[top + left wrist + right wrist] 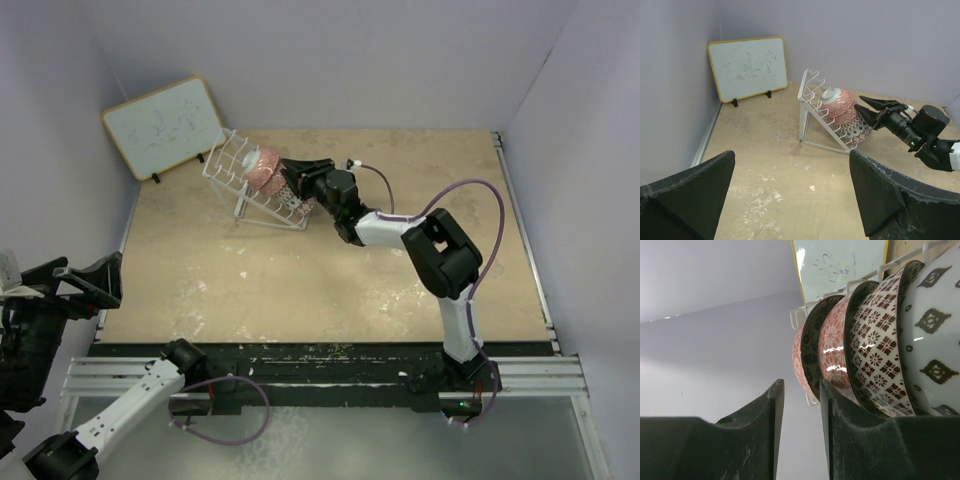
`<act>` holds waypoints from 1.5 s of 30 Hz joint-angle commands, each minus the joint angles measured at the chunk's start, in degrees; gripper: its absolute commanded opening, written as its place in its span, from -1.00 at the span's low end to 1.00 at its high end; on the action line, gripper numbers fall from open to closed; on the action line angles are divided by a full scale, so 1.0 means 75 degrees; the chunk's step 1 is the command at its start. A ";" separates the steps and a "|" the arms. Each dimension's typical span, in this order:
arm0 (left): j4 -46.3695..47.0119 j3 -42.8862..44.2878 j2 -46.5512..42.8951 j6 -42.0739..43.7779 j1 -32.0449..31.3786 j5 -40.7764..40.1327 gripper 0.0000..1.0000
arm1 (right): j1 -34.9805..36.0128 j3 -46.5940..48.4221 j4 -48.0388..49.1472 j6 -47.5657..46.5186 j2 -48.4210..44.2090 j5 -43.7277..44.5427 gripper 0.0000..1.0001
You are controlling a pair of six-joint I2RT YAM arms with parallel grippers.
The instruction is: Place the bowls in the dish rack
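Observation:
The white wire dish rack (235,165) stands tilted at the table's back left and also shows in the left wrist view (810,92). Several patterned bowls stand on edge in a row in it: a pink-red bowl (799,360) at the end, another pink-red one (832,350), a beige-brown one (875,340) and a grey-black one (932,330). No blue bowl shows. My right gripper (290,178) is open a narrow gap and empty, right beside the row of bowls (840,107). My left gripper (95,275) is open and empty, far off at the near left.
A wood-framed whiteboard (165,125) leans against the back left wall behind the rack. The purple walls close in the table on three sides. The right arm (440,250) stretches across the middle right of the table.

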 commanded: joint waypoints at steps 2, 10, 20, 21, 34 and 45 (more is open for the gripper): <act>0.0136 -0.0024 -0.0046 -0.0111 -0.0045 0.0103 0.98 | -0.0030 -0.0132 0.0337 -0.0202 -0.0518 -0.0120 -0.24; 0.0135 0.0048 0.0014 -0.0149 -0.0051 0.0127 0.98 | -0.0031 -0.0243 0.0072 -0.0978 -0.1260 -0.0083 -0.24; 0.0085 0.0003 0.0398 -0.0324 -0.0062 0.0556 0.98 | -0.0024 -0.0531 -0.1238 -0.2674 -0.2585 0.0035 -0.22; 0.0066 -0.0006 0.0484 -0.0337 -0.0054 0.0690 0.98 | -0.0033 -0.0512 -0.1478 -0.2921 -0.2714 0.0003 -0.21; 0.0631 -0.0712 0.1578 -0.0551 -0.0062 0.2573 0.98 | -0.0025 -0.0230 -0.5540 -0.6915 -0.4301 0.0623 -0.07; 0.1364 -0.1163 0.2356 -0.1190 -0.0054 0.2750 0.98 | -0.0002 -0.0214 -0.9061 -0.8929 -0.5414 0.3462 0.42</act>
